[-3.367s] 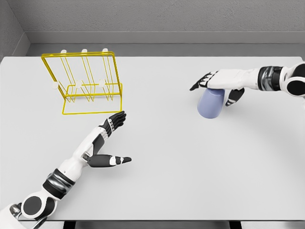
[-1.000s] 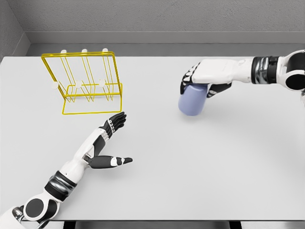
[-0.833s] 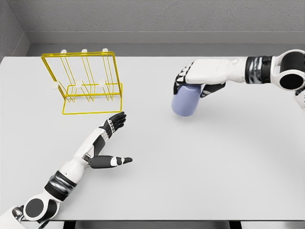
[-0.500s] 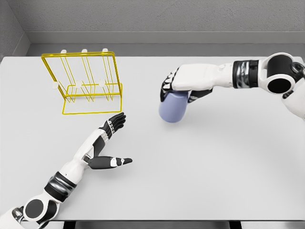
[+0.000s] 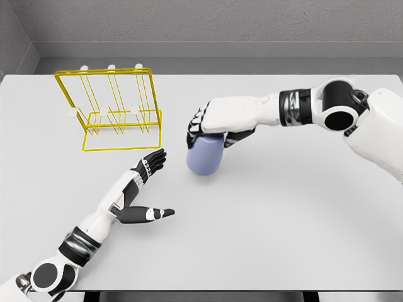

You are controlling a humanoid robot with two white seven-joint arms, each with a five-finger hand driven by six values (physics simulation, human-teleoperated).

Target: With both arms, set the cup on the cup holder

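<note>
A pale blue cup (image 5: pixel 205 156) hangs mouth-down near the middle of the white table (image 5: pixel 271 220). My right hand (image 5: pixel 208 124) grips it from above, fingers curled round its upper end. The yellow wire cup holder (image 5: pixel 112 110) with white-tipped pegs stands at the table's back left, well left of the cup. My left hand (image 5: pixel 148 185) is held over the table in front of the holder, fingers spread and thumb out, holding nothing. A short gap separates it from the cup.
A grey wall (image 5: pixel 201 25) runs behind the table's far edge. The right arm reaches in from the right side of the view.
My right hand has carried the cup leftward and a little nearer, from the right side to the table's middle. The left arm has stayed still.
</note>
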